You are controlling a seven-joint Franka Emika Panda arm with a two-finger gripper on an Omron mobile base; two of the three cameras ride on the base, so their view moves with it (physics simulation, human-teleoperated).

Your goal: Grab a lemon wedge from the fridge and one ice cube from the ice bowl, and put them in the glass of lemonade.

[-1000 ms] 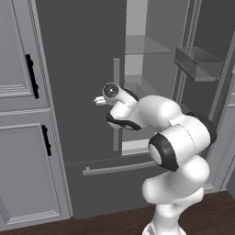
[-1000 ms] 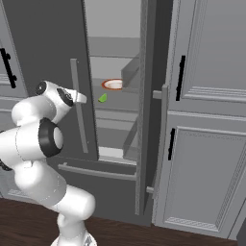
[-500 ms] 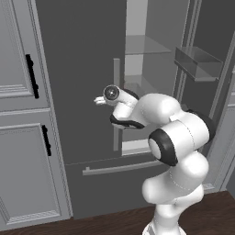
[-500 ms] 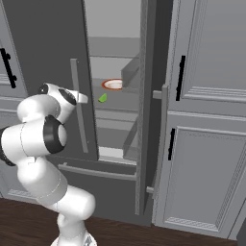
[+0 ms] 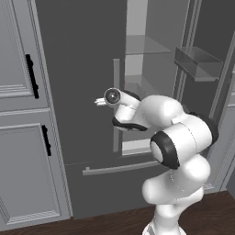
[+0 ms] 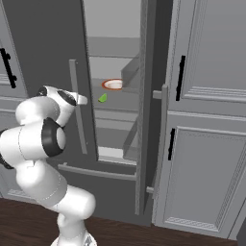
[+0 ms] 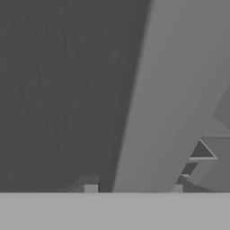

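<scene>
Gripper (image 7: 134,188) straddling the left door handle (image 5: 116,105) of the fridge (image 5: 82,69), jaws partly apart, grip unconfirmed. Right door ajar. Farther in, lemon wedge (image 6: 103,98) on shelf, just beside orange-rimmed plate (image 6: 114,84).

Fridge half open, way in on right side only.
Closed left door (image 5: 78,82) and its handle (image 5: 116,105) block the gripper (image 5: 98,101) head-on; the gap beside the open right door (image 6: 149,105) leaves shelf room around the lemon wedge (image 6: 103,98) and plate (image 6: 113,84).
</scene>
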